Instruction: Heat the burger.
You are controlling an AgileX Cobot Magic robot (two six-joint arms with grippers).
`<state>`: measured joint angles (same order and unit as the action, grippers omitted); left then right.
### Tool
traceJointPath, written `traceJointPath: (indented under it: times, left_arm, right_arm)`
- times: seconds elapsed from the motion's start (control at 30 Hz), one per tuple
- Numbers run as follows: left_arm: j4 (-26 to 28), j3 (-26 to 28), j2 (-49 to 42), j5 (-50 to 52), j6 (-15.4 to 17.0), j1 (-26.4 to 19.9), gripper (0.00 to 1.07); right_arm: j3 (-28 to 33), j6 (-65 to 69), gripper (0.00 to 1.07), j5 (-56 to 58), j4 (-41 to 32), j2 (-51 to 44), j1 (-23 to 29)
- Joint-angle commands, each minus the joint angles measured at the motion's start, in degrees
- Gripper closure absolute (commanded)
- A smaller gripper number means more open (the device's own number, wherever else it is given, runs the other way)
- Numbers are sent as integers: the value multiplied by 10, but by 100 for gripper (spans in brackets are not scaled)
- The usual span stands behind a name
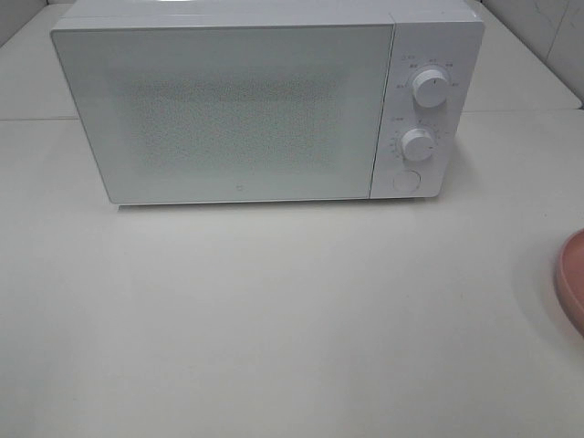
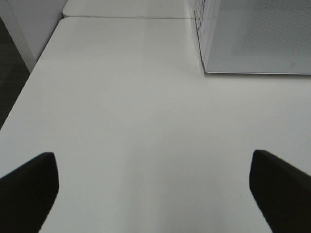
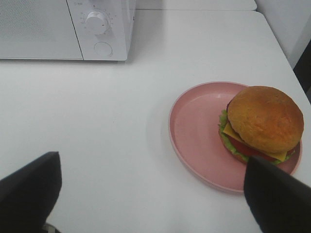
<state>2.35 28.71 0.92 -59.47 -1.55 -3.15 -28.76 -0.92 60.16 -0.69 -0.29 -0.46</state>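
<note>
Right wrist view is showing the right claw standing spread wide with nothing between its dark fingers, hanging over bare counter. Just ahead of it and off toward one finger's side, the burger is sitting on the far half of the pink plate, close to that finger and apart from it. The burger is round, so no long axis is dictating an approach; the plate's near rim is lying between the claw and the bun. Farther on and to the other side, the microwave is standing with its door closed and its knobs facing the claw.

The left claw is likewise spread and holding nothing, looking across bare counter toward the microwave's door corner, with no burger in its sight. From the high camera only the plate's edge is peeking in on the right side, and neither arm is appearing there.

So the right arm is looking much the nearer to the burger, while the left is lying closer to the door, which probably wants opening first.
</note>
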Motion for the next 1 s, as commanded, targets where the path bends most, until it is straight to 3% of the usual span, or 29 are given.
traceJointPath:
  times: [0.03, 0.6, 0.83, 1.0]
  left_arm:
    - [-5, -3, -27, 3, 6, -2, 6]
    - [-6, -3, -27, 4, 4, -1, 6]
    - [-6, -3, -27, 4, 3, 38, 6]
    - [-6, -3, -27, 4, 3, 42, 6]
  right_arm:
    - [1, -5, 9, 3, -1, -11, -5]
    - [1, -5, 9, 3, -1, -11, -5]
    - [1, -5, 9, 3, -1, -11, -5]
    - [1, -5, 9, 3, -1, -11, -5]
